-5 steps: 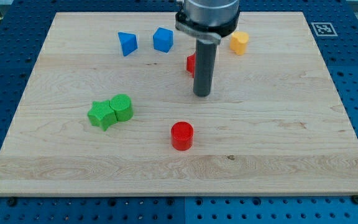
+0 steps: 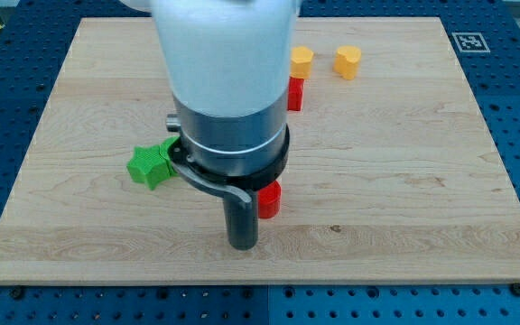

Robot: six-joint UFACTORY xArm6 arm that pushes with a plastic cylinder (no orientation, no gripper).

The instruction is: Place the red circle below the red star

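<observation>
The red circle (image 2: 270,199) sits low in the middle of the board, partly hidden behind the arm. My tip (image 2: 243,245) rests on the board just below and left of it, close to touching. The red star (image 2: 294,93) shows as a red sliver at the right edge of the arm's body, above the circle and slightly right. The arm's large body hides the board's upper middle.
A green star (image 2: 148,166) lies left of the rod, fully in view. Two yellow blocks (image 2: 301,61) (image 2: 348,60) sit near the view's top right of the arm. The blue blocks are hidden behind the arm.
My rod has moved from above the red circle, beside the red star, down toward the view's bottom to just below-left of the circle. The arm now hides the blue blocks and part of the green circle.
</observation>
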